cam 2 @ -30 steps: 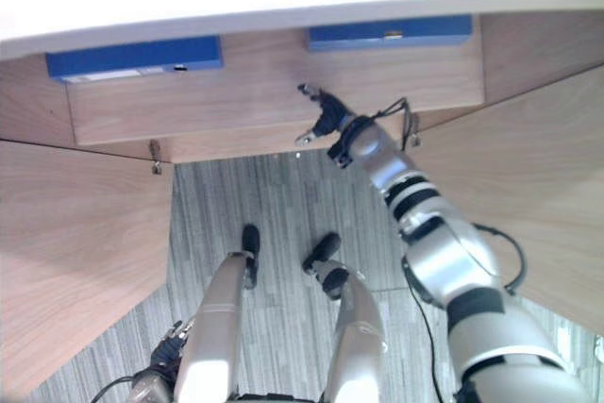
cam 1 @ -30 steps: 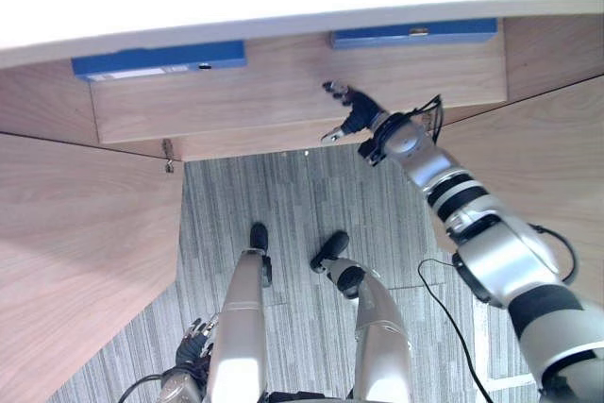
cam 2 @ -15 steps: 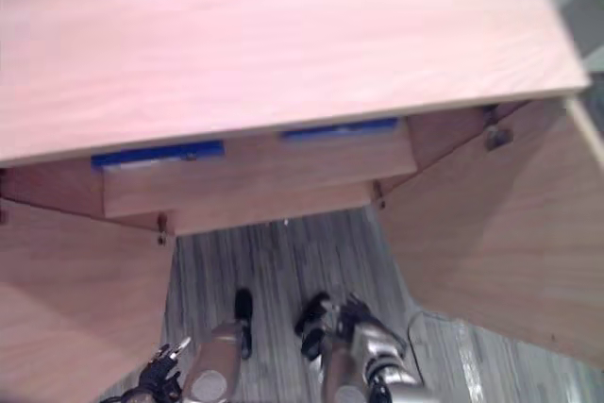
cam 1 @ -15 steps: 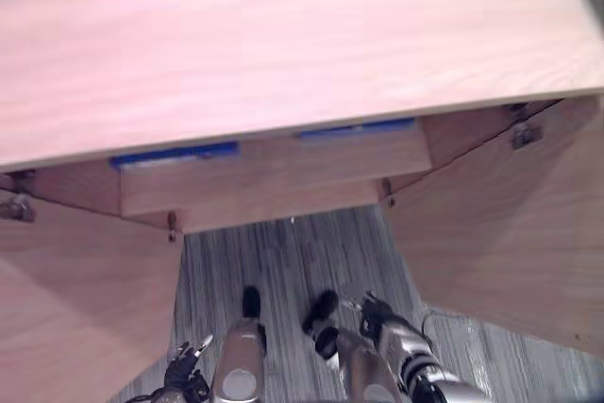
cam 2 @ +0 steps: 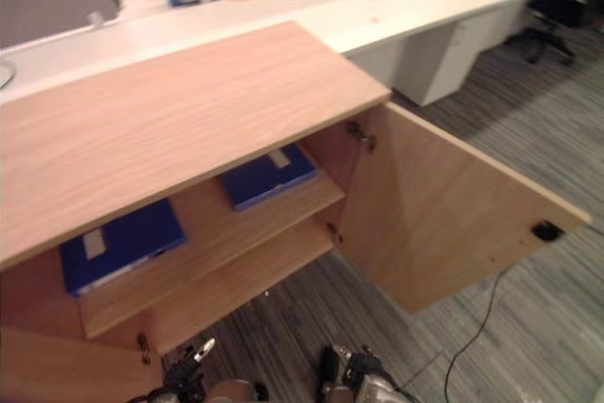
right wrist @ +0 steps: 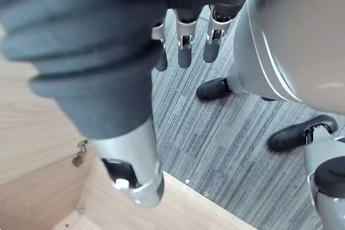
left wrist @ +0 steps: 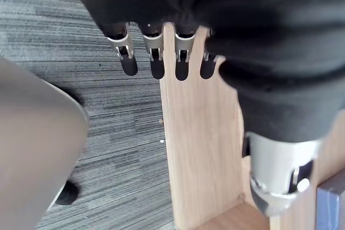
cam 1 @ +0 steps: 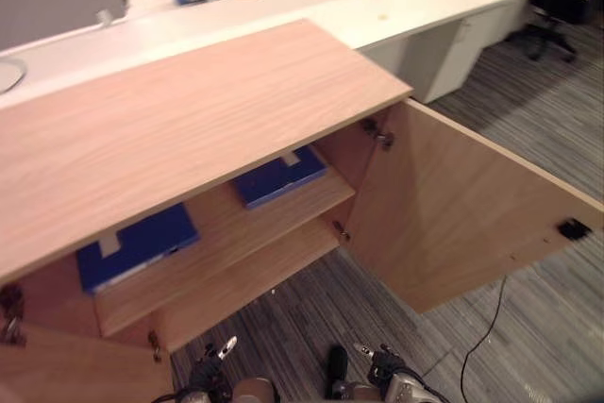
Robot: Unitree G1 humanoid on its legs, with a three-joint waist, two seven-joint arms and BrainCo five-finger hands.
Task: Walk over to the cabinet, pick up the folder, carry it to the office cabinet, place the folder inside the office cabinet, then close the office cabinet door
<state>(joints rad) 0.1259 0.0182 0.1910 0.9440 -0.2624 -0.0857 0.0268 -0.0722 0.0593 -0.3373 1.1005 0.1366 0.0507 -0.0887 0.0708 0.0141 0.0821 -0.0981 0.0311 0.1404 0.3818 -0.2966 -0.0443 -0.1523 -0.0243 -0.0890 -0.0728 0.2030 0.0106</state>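
The right hand (right wrist: pixel 184 47) has drawn back from the shelf (cam 1: pixel 226 233), empty and relaxed like the left hand (left wrist: pixel 153 52), leaving the folder (cam 1: pixel 278 176) on it, so only the open door (cam 1: pixel 453 224) remains.

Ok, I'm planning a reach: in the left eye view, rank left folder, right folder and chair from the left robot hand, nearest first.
From the left robot hand:
1. left folder, on the shelf's left.
2. right folder, on the shelf's right.
3. chair, far off to the right.
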